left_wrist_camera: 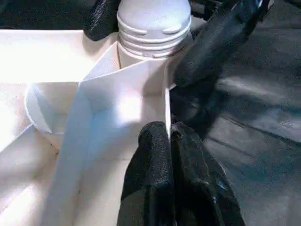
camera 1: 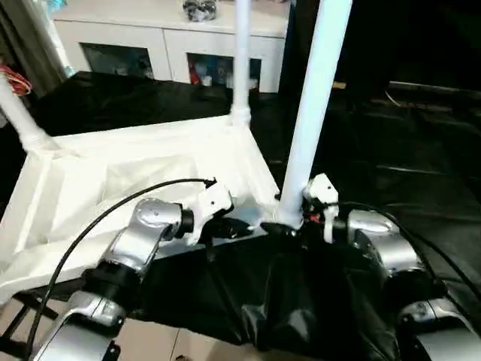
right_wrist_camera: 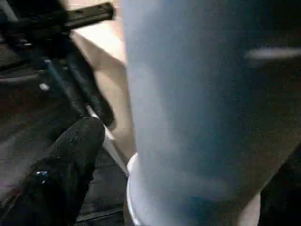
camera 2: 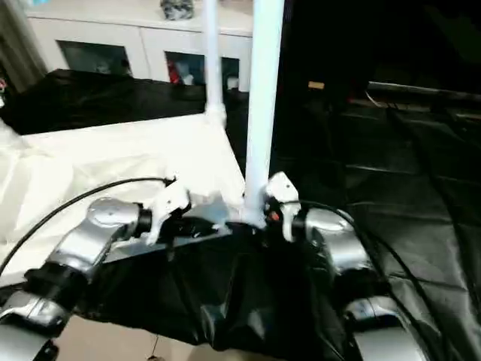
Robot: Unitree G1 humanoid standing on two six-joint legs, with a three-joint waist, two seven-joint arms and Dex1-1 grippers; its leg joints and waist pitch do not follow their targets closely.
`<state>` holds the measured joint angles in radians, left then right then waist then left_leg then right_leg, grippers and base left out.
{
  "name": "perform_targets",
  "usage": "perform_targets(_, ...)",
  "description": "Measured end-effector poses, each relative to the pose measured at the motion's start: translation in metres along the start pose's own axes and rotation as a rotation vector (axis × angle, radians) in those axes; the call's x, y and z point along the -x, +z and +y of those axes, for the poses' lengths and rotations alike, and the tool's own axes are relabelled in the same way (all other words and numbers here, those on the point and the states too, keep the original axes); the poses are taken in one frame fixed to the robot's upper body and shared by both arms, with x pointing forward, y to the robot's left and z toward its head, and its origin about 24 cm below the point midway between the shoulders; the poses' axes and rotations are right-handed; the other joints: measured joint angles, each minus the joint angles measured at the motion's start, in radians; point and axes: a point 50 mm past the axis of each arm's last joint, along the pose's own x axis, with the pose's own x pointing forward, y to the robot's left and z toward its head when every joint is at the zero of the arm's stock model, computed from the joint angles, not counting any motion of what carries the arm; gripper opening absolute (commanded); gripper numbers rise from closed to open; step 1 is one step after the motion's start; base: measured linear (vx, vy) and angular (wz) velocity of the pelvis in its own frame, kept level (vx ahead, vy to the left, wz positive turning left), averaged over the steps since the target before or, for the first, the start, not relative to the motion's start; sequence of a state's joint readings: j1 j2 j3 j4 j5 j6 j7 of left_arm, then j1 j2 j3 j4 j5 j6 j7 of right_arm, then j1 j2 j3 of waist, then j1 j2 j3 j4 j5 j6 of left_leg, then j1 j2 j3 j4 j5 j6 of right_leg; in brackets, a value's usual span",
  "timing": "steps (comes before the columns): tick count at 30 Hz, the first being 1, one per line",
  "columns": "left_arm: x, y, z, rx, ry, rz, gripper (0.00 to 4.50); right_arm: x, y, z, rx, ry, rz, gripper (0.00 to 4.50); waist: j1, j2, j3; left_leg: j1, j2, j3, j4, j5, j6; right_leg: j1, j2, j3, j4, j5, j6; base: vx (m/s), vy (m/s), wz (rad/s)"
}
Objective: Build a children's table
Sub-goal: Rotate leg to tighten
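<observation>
The white tabletop [camera 1: 135, 188] lies upside down on a surface draped in black sheeting [camera 1: 391, 173], ribbed underside facing up. Three white legs stand in its corner sockets: one at the near right corner [camera 1: 312, 113], one at the far right corner [camera 1: 241, 60], and one at the far left corner [camera 1: 21, 120].

The left gripper [left_wrist_camera: 170, 160] has its jaws pressed together, pinching the thin near rim of the tabletop just beside the near right socket. The right gripper [camera 1: 297, 222] sits at the base of the near right leg with its jaws spread wide, one finger on either side of the tube; I can't tell whether they touch it.

Behind the sheeting stands a white cabinet [camera 1: 173, 37] with glass doors.
</observation>
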<state>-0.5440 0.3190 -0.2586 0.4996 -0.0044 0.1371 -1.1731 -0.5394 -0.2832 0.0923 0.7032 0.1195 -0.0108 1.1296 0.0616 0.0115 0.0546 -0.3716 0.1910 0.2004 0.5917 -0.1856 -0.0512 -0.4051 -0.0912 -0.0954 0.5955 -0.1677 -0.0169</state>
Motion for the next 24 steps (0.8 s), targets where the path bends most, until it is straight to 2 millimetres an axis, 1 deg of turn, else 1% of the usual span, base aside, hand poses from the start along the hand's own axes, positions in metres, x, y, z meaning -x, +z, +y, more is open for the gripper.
perform_targets(7, 0.008, -0.003, -0.006, 0.013, -0.078, 0.02, 0.0, 0.005, -0.001, 0.009, -0.011, 0.107, 0.011, 3.48, 0.007, 0.0, 0.0, 0.0, 0.0, 0.0, 0.0, 0.0, 0.0, 0.0, 0.0, 0.0, 0.0, 0.0, 0.0, 0.0, 0.0, 0.0)
perform_targets(14, 0.009, -0.003, -0.008, 0.012, -0.107, 0.028, 0.0, 0.008, -0.001, 0.011, -0.013, 0.129, 0.024, 2.85, 0.014, 0.0, 0.0, 0.0, 0.0, 0.0, 0.0, 0.0, 0.0, 0.0, 0.0, 0.0, 0.0, 0.0, 0.0, 0.0, 0.0, 0.0)
perform_targets(21, 0.006, -0.003, -0.009, 0.023, -0.105, 0.022, 0.0, 0.007, -0.003, 0.015, -0.026, 0.131, 0.017, 2.71, 0.023, 0.0, 0.0, 0.0, 0.0, 0.0, 0.0, 0.0, 0.0, 0.0, 0.0, 0.0, 0.0, 0.0, 0.0, 0.0, 0.0, 0.0)
perform_targets(24, 0.002, -0.003, -0.007, 0.033, -0.055, 0.012, 0.0, 0.005, -0.005, 0.013, -0.038, 0.06, 0.007, 2.71, 0.025, 0.0, 0.0, 0.001, 0.0, 0.0, 0.001, 0.0, 0.0, 0.001, 0.0, 0.0, 0.0, 0.0, 0.0, 0.0, 0.0, 0.0)
